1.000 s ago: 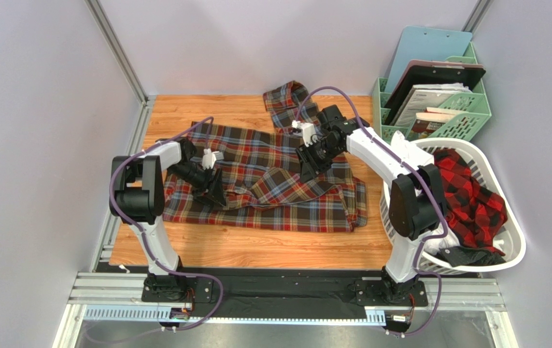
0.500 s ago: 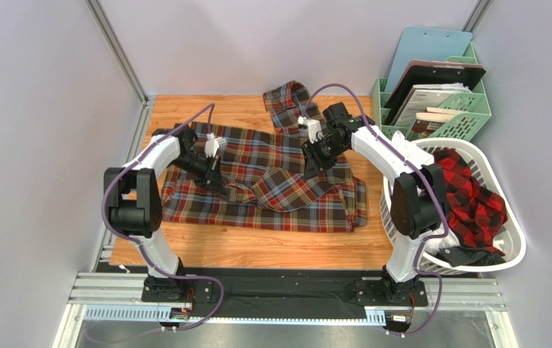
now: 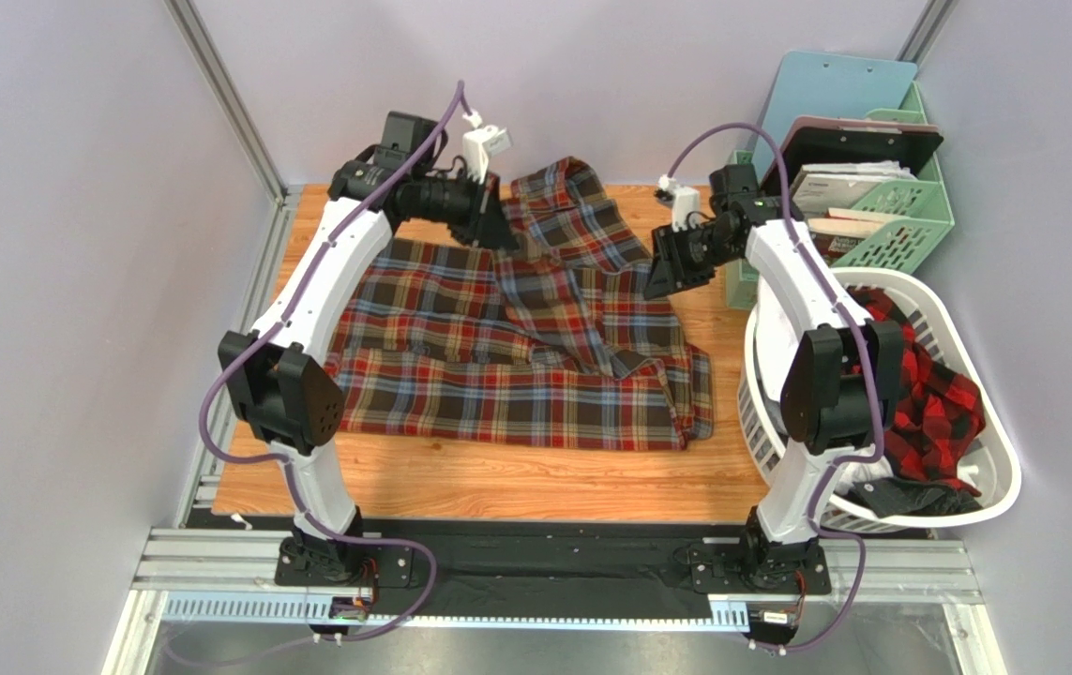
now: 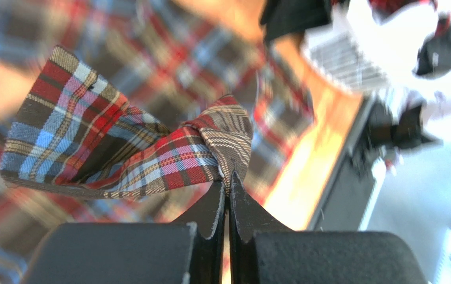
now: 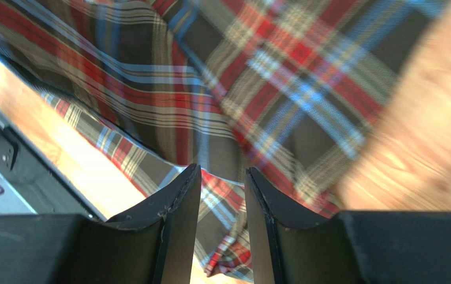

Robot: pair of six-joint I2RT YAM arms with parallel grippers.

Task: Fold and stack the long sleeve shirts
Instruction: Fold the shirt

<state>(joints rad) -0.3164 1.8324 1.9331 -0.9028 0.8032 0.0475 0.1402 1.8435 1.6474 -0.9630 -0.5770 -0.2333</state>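
The dark brown-olive tartan shirt (image 3: 527, 345) lies partly spread on the wooden table (image 3: 499, 478), one part reaching to the back edge. My left gripper (image 3: 498, 228) is far back over the table, shut on a bunched fold of this shirt (image 4: 133, 154), and the pinch shows at the jaw tips (image 4: 229, 177). My right gripper (image 3: 658, 270) hovers over the shirt's right back part, open, with only cloth (image 5: 257, 89) seen below the gap (image 5: 222, 171). The red-and-black check shirt (image 3: 922, 387) sits in the basket.
A white laundry basket (image 3: 995, 429) stands at the right, off the table's edge. Behind it is a green organiser (image 3: 915, 232) holding clipboards and papers. Grey walls close in the left and back. Bare wood shows along the table's front.
My left gripper closed on a fold of the tartan shirt and carried it from the shirt's left middle to the back. My right gripper moved back and right.
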